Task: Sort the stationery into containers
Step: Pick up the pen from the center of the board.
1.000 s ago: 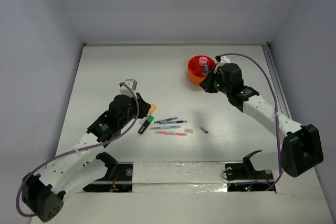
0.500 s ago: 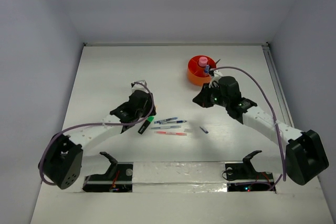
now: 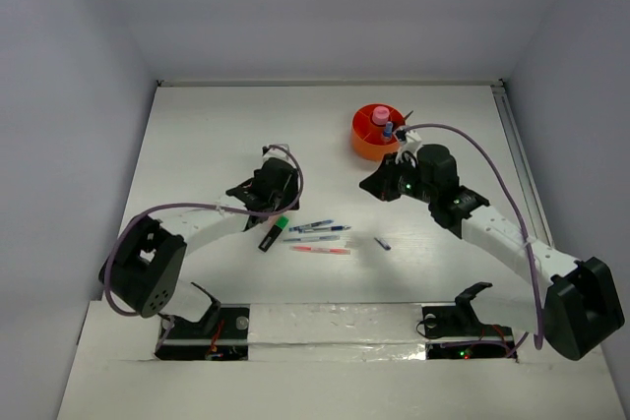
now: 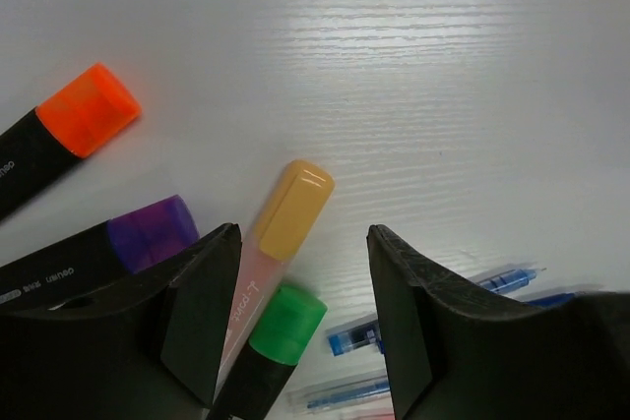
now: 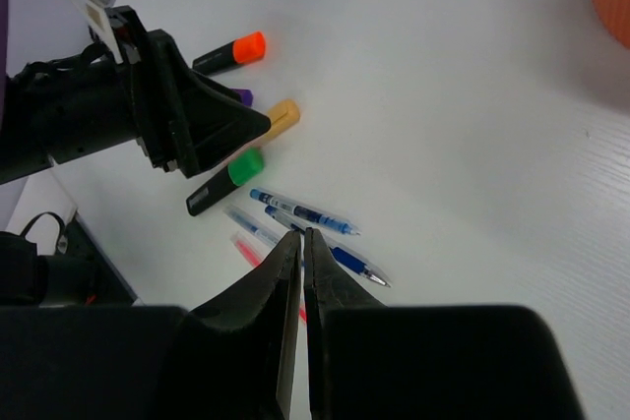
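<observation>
Thin blue and red pens point(image 3: 317, 227) lie loose nearest the bases. At their 9 o'clock, left gripper point(image 4: 303, 233) released, jaws astride yellow-capped pink-barrelled highlighter point(image 4: 292, 209) and green-capped black highlighter point(image 4: 285, 322), packed tight. Closing may catch both, or knock purple-capped black highlighter point(image 4: 153, 233). Right gripper point(image 5: 303, 238) clenched to a slit, empty. Round orange plastic tub point(image 3: 376, 132) far, 1 o'clock.

Highlighters point(image 3: 275, 234) and pens point(image 3: 321, 228) lying flat together, well apart from orange tub point(image 3: 362, 142)
</observation>
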`<action>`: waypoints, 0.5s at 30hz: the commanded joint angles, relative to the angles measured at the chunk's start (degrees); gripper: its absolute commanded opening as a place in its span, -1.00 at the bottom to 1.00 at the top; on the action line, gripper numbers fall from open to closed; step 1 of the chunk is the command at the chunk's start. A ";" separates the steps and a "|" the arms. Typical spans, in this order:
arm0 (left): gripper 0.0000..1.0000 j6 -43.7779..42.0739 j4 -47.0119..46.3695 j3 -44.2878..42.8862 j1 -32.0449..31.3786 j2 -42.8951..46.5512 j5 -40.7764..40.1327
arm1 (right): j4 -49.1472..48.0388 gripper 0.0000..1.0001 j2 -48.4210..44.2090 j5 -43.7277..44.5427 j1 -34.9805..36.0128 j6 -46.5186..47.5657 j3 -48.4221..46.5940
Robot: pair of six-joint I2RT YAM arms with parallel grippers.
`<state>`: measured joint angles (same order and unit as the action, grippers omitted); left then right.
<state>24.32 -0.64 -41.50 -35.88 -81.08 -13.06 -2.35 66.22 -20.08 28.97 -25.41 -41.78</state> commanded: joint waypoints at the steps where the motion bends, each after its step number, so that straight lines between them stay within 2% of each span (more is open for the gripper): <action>1: 0.02 -2.08 -0.94 -3.24 0.28 -2.23 -1.53 | -3.36 -0.78 -2.23 -0.67 0.56 -0.26 0.38; 15: -0.07 -3.31 0.56 -7.55 0.28 -10.50 -3.90 | -3.54 -0.76 -3.20 -0.05 0.56 -0.08 0.82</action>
<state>21.85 -0.45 -47.03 -35.88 -91.46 -14.74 -2.63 64.10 -20.03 28.97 -25.50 -41.41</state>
